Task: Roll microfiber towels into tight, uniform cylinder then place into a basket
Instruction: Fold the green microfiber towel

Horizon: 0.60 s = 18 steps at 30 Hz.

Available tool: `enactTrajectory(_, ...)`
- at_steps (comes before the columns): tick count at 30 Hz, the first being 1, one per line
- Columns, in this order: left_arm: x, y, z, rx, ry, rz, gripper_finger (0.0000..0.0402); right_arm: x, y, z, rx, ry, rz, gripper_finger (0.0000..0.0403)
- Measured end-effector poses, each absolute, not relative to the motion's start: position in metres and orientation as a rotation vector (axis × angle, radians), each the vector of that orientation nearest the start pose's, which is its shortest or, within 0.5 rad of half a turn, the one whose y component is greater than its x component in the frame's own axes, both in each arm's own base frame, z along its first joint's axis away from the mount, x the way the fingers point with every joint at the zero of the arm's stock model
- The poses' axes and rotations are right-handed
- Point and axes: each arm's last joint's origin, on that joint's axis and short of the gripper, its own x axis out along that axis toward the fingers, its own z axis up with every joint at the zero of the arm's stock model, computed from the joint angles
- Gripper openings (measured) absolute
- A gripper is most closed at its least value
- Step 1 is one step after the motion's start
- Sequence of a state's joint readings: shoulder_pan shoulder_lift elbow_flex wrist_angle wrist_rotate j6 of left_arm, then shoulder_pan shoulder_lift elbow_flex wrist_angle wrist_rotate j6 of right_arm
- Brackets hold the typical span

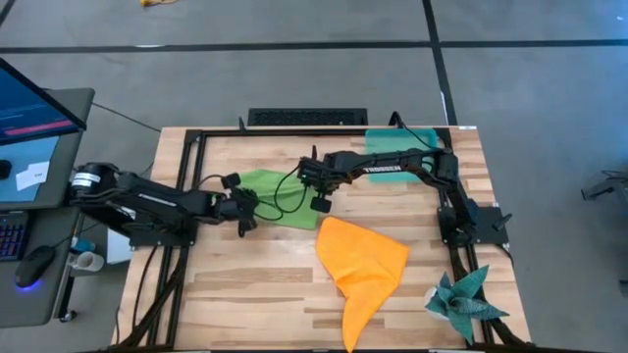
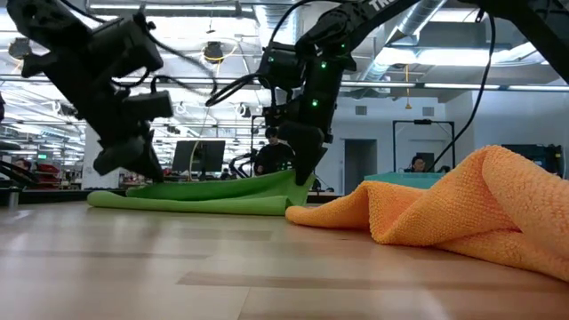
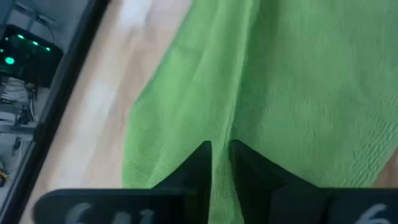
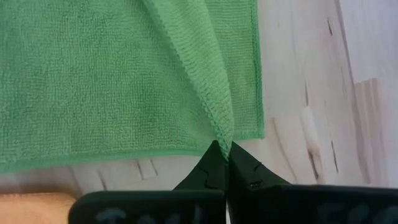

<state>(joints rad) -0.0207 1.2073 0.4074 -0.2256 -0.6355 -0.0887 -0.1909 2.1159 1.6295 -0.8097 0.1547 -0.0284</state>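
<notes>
We see the right claw (image 4: 226, 163) pinching the green towel's (image 1: 272, 188) edge, lifting a ridge. The left claw (image 3: 221, 163), at the towel's nine o'clock side, stands narrow around a fold. The orange towel (image 1: 361, 263) lies at five o'clock on the bench (image 1: 255, 284).

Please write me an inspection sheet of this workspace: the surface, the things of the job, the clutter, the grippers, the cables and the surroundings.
Surface: wooden table with a black frame along its edges.
Job's things: green towel lies flat between the arms, one corner lifted; orange towel lies crumpled and unrolled; teal basket sits at the far edge under the right arm.
Clutter: dark teal spiky plant at the near right corner.
Grippers: left gripper is pinching a fold of the green towel; right gripper is shut on the towel's corner.
Cables: black cables loop along both arms.
Surroundings: laptop and mouse on a side desk; people sit in the room behind.
</notes>
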Motion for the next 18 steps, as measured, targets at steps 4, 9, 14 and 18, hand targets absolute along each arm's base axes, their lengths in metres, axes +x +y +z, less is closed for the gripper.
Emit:
enactTrajectory(4, 0.184, 0.016, 0.143, 0.269, 0.958, 0.606, 0.0012, 0.419, -0.086, 0.175, 0.0, 1.304, -0.278, 0.001)
enactTrajectory(9, 0.185, 0.023, 0.146, 0.265, 0.948, 0.613, 0.0004, 0.419, -0.086, 0.175, 0.0, 1.304, -0.278, 0.001)
enactTrajectory(14, 0.185, 0.023, 0.144, 0.202, 0.966, 0.508, 0.0001, 0.419, -0.086, 0.175, 0.0, 1.304, -0.278, 0.001)
enactTrajectory(18, 0.188, 0.021, 0.144, 0.167, 0.953, 0.422, 0.0, 0.419, -0.086, 0.175, 0.001, 1.304, -0.279, 0.001)
